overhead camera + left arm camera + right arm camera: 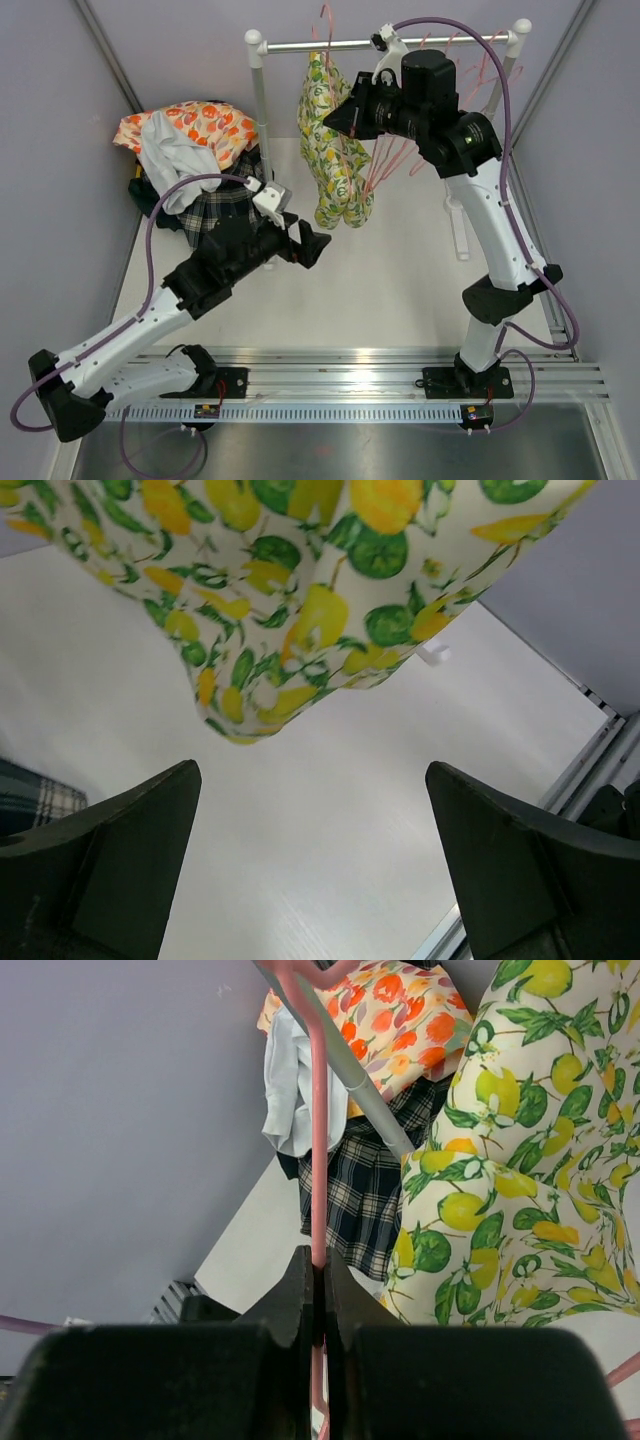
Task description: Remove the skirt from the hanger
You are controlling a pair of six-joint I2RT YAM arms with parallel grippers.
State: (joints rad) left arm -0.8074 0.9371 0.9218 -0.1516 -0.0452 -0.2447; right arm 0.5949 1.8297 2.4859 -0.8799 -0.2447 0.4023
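the lemon-print skirt (335, 150) hangs from the rail (420, 43) near the rail's left end, draped in a long fold that drops well below the rail and ends high above the white table (400, 290). a pink hanger (318, 1140) carries it, its hook rising above the rail over the skirt's top. the right gripper (318, 1260) sits just under the rail, on the skirt's right side. its fingers are clenched on a thin pink bar of the hanger, which runs straight up out of the closed tips in the right wrist view, with the skirt's printed cloth just beside it. the left gripper (315, 245) is far below the rail, near the skirt's lower hem. it is released, with its fingers (130, 850) spread wide and nothing between them, and the left wrist view shows the hem hanging above and beyond them, apart from both. spare pink hangers (480, 70) hang toward the rail's right end. a heap of clothes (190, 150) in orange print, white and dark plaid lies beyond the rail's left end.
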